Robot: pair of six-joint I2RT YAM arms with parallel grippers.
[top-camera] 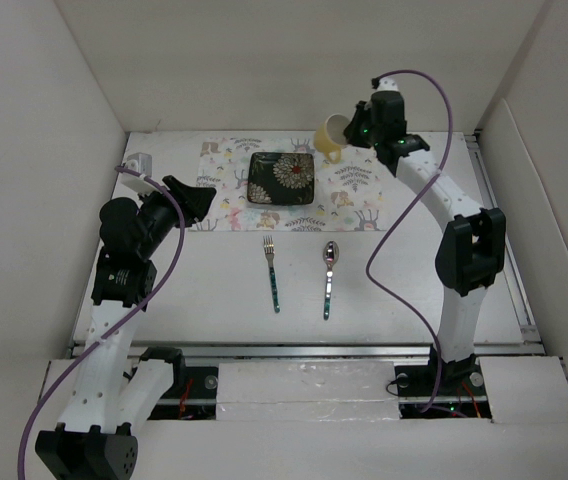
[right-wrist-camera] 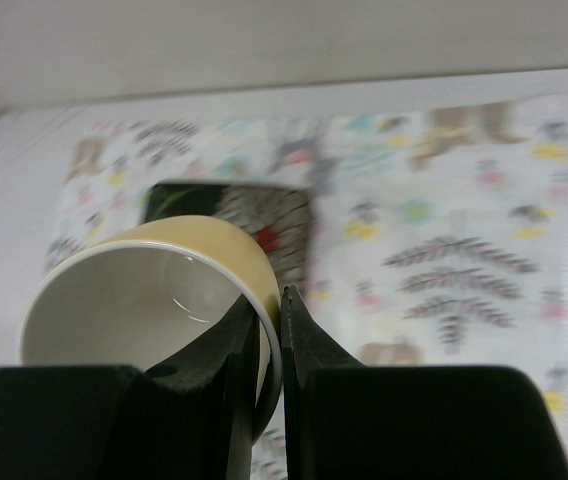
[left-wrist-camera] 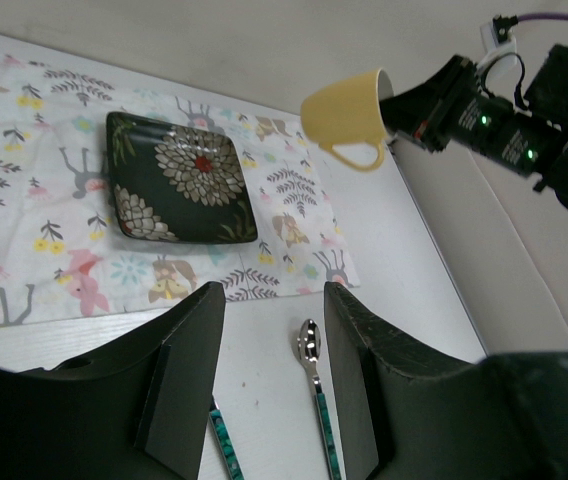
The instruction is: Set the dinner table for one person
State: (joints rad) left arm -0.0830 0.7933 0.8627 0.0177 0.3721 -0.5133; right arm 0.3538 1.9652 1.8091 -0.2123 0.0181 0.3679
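Observation:
My right gripper (top-camera: 354,132) is shut on the rim of a yellow mug (top-camera: 334,135) and holds it tilted in the air above the far right part of the patterned placemat (top-camera: 226,180). The mug also shows in the right wrist view (right-wrist-camera: 154,300) and the left wrist view (left-wrist-camera: 349,115). A dark floral square plate (top-camera: 282,177) lies on the placemat. A fork (top-camera: 273,272) and a spoon (top-camera: 329,278) with teal handles lie on the white dinner table (top-camera: 214,290) in front of the placemat. My left gripper (top-camera: 201,205) is open and empty, above the placemat's left end.
White walls enclose the table on the left, far and right sides. A rail runs along the table's near edge (top-camera: 304,352). The right arm's purple cable (top-camera: 394,250) hangs above the table's right part.

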